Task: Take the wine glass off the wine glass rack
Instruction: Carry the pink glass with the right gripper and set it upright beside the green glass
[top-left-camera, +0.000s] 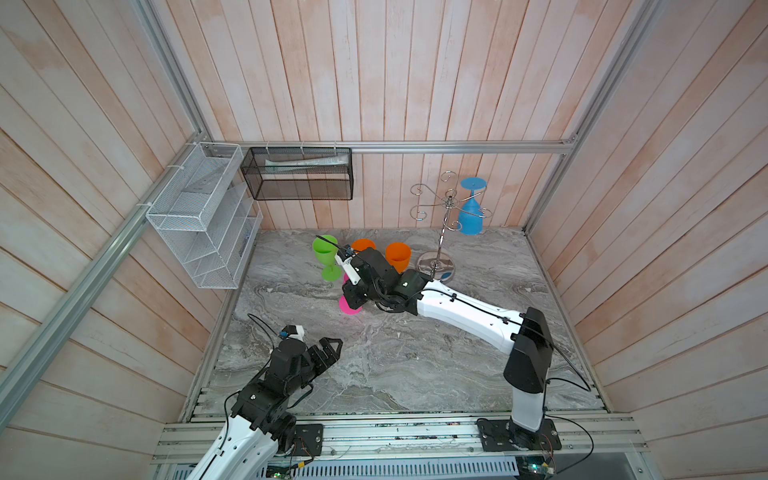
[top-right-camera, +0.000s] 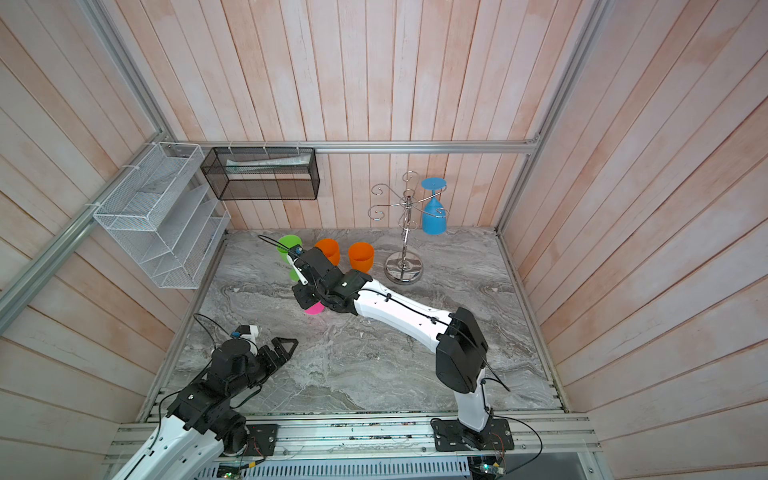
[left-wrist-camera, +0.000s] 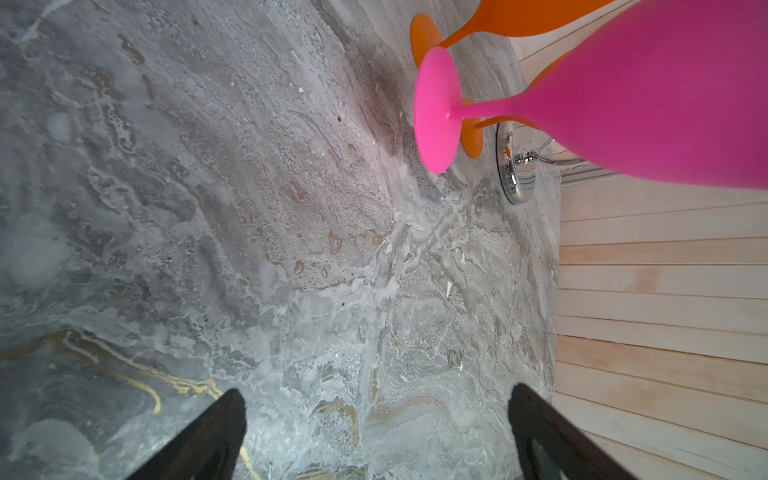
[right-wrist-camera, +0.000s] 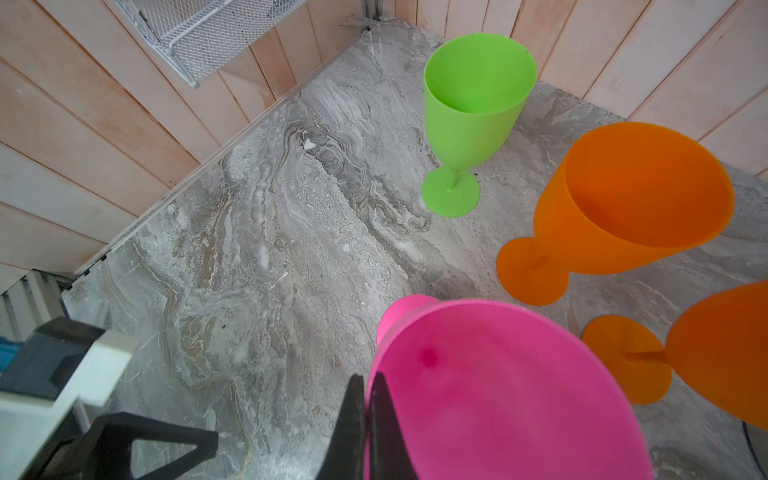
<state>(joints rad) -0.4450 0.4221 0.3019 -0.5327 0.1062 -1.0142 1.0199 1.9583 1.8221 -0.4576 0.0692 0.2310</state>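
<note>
The chrome wine glass rack (top-left-camera: 446, 216) (top-right-camera: 405, 232) stands at the back right of the marble table. A blue wine glass (top-left-camera: 471, 216) (top-right-camera: 434, 216) hangs upside down from one of its curled arms. Left of the rack my right gripper (right-wrist-camera: 365, 380) is shut on the rim of an upright pink wine glass (right-wrist-camera: 498, 395) (top-left-camera: 349, 307) (left-wrist-camera: 623, 104). The pink foot is low over the marble, and I cannot tell whether it touches. My left gripper (left-wrist-camera: 378, 392) (top-left-camera: 332, 347) is open and empty over the front left of the table.
A green glass (top-left-camera: 326, 253) (right-wrist-camera: 473, 104) and two orange glasses (top-left-camera: 398, 255) (right-wrist-camera: 623, 199) stand upright just behind the pink one. A white mesh basket (top-left-camera: 199, 216) and a black mesh basket (top-left-camera: 297, 174) hang on the walls. Wooden walls close in three sides.
</note>
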